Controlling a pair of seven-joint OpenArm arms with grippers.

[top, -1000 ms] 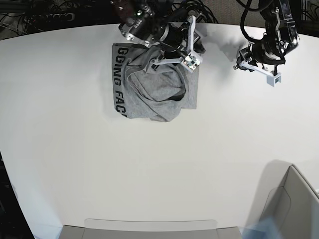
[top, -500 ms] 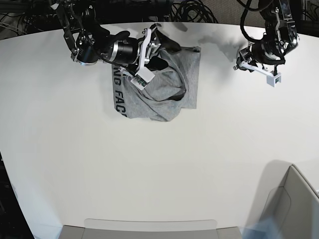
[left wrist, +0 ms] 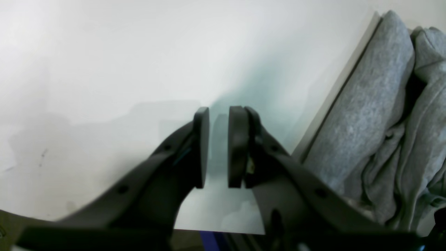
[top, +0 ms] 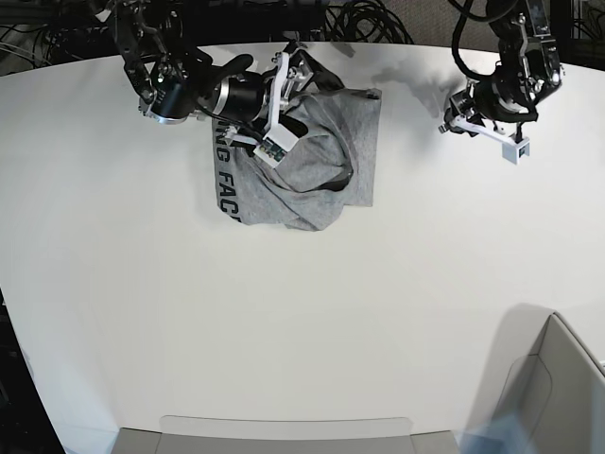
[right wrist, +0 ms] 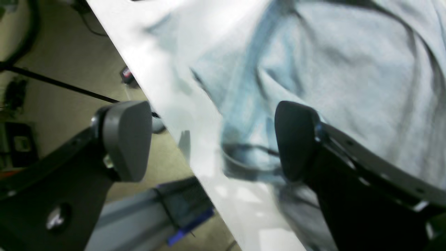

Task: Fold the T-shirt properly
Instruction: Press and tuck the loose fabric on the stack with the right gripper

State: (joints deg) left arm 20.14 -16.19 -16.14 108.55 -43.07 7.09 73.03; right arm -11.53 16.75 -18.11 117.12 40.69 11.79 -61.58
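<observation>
The T-shirt [top: 326, 175] lies crumpled near the table's back edge, heather grey with black lettering along its left side. My right gripper [top: 295, 106] hovers over the shirt's upper left part. In the right wrist view that gripper [right wrist: 212, 143] is open wide, with the shirt [right wrist: 348, 69] and the table edge below and nothing between the pads. My left gripper [top: 463, 118] hangs over bare table to the right of the shirt. Its fingers [left wrist: 202, 139] stand a narrow gap apart on nothing, and the shirt [left wrist: 376, 115] is bunched at that view's right.
The white table [top: 284, 312] stretches toward the front. A grey bin [top: 558, 388] stands at the front right corner and a translucent tray edge [top: 284, 426] runs along the front. Dark cables [top: 378, 19] lie behind the back edge.
My right arm swung from the shirt's upper right to its upper left and its gripper opened wide, letting the fabric go. The left arm barely moved.
</observation>
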